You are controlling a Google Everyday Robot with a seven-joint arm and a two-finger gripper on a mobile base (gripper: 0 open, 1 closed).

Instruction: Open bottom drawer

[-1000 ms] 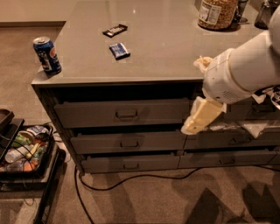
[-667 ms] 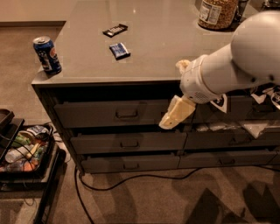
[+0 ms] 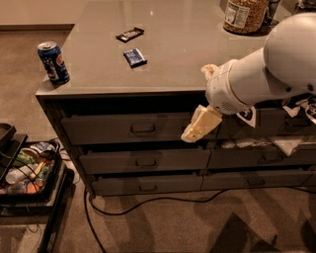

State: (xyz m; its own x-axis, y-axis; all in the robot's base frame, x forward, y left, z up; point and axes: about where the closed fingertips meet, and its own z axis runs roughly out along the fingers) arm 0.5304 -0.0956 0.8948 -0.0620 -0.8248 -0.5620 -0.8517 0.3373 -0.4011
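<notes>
Gripper [image 3: 190, 134] hangs by the top drawer [image 3: 98, 129], well above the bottom drawer [image 3: 146, 184] it must pull out, and its jaws are open.

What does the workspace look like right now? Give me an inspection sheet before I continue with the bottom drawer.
Surface: grey countertop.
Job's things: bottom drawer looks closed.
Clutter: Pepsi can, dark snack bar, blue packet and jar on the countertop.
Grippers: tool at top-drawer height, well above the bottom drawer.
Cables: black cable on the floor before the drawers.
Surroundings: cart of bottles at left; wrappers hanging from the neighbouring drawers.
</notes>
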